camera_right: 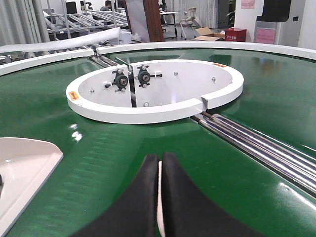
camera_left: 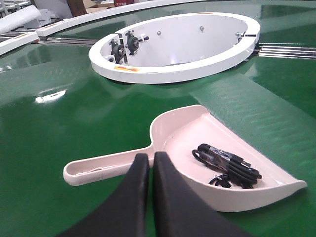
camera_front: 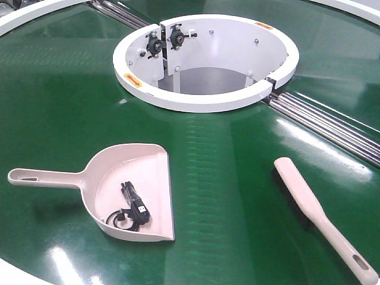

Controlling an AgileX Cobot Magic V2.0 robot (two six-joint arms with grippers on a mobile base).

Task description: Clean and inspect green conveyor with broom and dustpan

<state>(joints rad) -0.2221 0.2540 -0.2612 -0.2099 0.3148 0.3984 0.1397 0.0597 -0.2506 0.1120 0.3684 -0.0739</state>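
Dustpan (camera_front: pixel 127 184) lies on the left of the green conveyor (camera_front: pixel 225 178), its handle pointing left and its wide mouth facing right. Inside it sits a coiled black cable (camera_front: pixel 132 209), resting on the pan floor toward the near side wall. To the right, well apart from the dustpan, the broom (camera_front: pixel 314 214) lies flat on the belt with its bristles down and its slotted handle end toward the near right edge. Behind both, a white ring (camera_front: pixel 205 101) surrounds a round opening with bearing blocks bolted to its inner wall. Steel rollers (camera_front: pixel 332 122) run out from the ring to the right.

The left fingers (camera_left: pixel 148 163) are pressed narrow with only a slit between them, holding nothing, above the dustpan's handle. The right fingers (camera_right: pixel 159 165) are likewise nearly together, over the broom. Beyond the conveyor's white rim are shelving, chairs and boxes.
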